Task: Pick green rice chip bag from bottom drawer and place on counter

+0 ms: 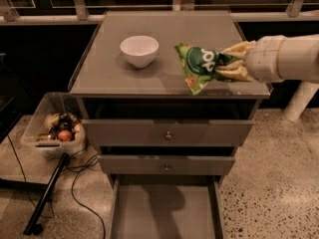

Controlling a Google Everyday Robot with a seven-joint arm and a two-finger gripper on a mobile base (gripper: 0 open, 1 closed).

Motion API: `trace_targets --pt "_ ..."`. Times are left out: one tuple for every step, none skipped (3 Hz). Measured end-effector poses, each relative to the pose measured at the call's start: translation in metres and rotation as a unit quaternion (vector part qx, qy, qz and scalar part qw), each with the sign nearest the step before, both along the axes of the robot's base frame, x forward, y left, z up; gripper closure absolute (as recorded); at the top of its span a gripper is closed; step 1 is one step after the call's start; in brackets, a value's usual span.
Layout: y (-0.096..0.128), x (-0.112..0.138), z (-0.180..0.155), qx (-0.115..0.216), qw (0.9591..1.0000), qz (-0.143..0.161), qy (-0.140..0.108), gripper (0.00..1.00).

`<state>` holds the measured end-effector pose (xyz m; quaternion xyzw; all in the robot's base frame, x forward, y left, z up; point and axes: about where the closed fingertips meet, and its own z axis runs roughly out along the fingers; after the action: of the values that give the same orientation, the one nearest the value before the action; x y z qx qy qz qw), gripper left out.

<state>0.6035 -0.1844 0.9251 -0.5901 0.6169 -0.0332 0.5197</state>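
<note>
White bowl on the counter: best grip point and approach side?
Take the white bowl by the rim nearest the pincer, from above, one finger inside, one outside: it stands upright and open, and its rounded walls would likely slip from a side pinch. The pincer hangs over the counter, shut on the green rice chip bag.

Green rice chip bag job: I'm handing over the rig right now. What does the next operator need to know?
Gripper: reaching in from the right over the counter, shut on the green rice chip bag.
Bag: held over the counter's front right part, right of the white bowl; not released.
Bottom drawer: pulled open, nothing visible in it.
Done: bag is out of the drawer.
Left: set the bag down on bare counter away from the bowl, open, withdraw.
</note>
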Motion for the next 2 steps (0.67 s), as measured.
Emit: trace_targets --pt "0.000 0.030 -0.001 0.022 0.9974 -0.068 0.004 1.00" --pt "-0.006 0.066 -0.002 0.032 0.9939 -0.106 0.004 1.00"
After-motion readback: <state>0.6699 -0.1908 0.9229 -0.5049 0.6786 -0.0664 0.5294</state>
